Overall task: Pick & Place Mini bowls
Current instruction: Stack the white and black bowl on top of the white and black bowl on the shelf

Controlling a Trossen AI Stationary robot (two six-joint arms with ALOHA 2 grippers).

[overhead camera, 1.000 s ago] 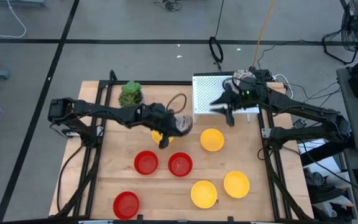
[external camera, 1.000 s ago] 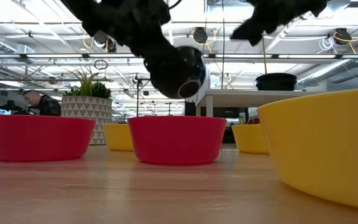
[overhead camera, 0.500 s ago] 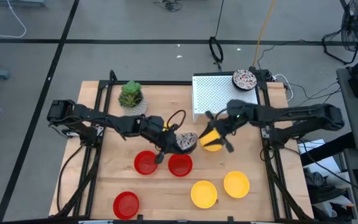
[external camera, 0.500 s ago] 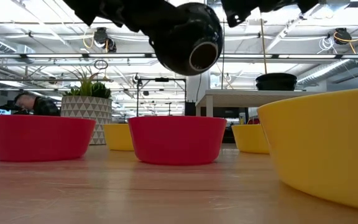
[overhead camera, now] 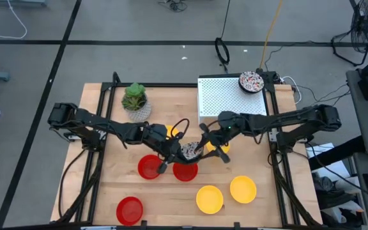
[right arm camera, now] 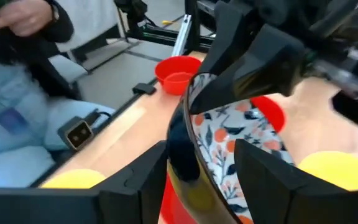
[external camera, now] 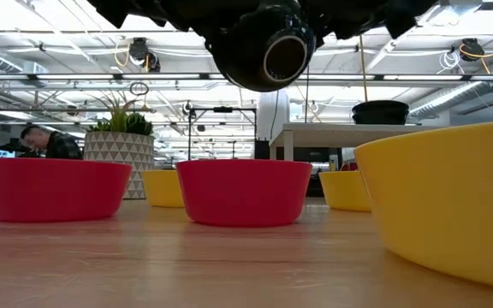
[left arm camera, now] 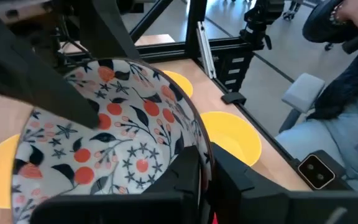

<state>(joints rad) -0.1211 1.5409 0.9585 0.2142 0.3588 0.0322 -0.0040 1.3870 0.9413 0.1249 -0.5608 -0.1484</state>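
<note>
A floral mini bowl (overhead camera: 189, 151), white inside with red and dark speckles and dark outside, hangs above the table's middle. It is tipped on its side, and its base ring (external camera: 282, 56) faces the near edge. My left gripper (overhead camera: 179, 152) is shut on it. My right gripper (overhead camera: 204, 142) is open, with one finger inside the rim (right arm camera: 188, 124) and one outside. A second floral bowl (overhead camera: 252, 81) sits on the white perforated stand (overhead camera: 219, 96). Three red bowls (overhead camera: 149, 167) and several yellow bowls (overhead camera: 209, 199) rest on the wood. My left gripper (left arm camera: 204, 168) pinches the floral bowl's rim (left arm camera: 194, 134), one finger inside (left arm camera: 185, 177) and one outside. It reaches in from the table's left. The bowl is lifted clear and tilted steeply. My right gripper straddles the opposite rim; I cannot tell whether it touches.
A potted plant (overhead camera: 135, 99) stands at the far left of the table. A yellow bowl (overhead camera: 217, 147) lies under the right gripper, and another (overhead camera: 169, 132) under the left arm. A red bowl (overhead camera: 185, 170) sits below the held bowl. Seated people show beyond the table (left arm camera: 347, 93).
My right gripper came from the white stand at the far right toward the table's middle and down, ending astride the held bowl's rim. My left gripper carried the floral bowl toward the near edge and upward. A second floral bowl stays on the stand.
</note>
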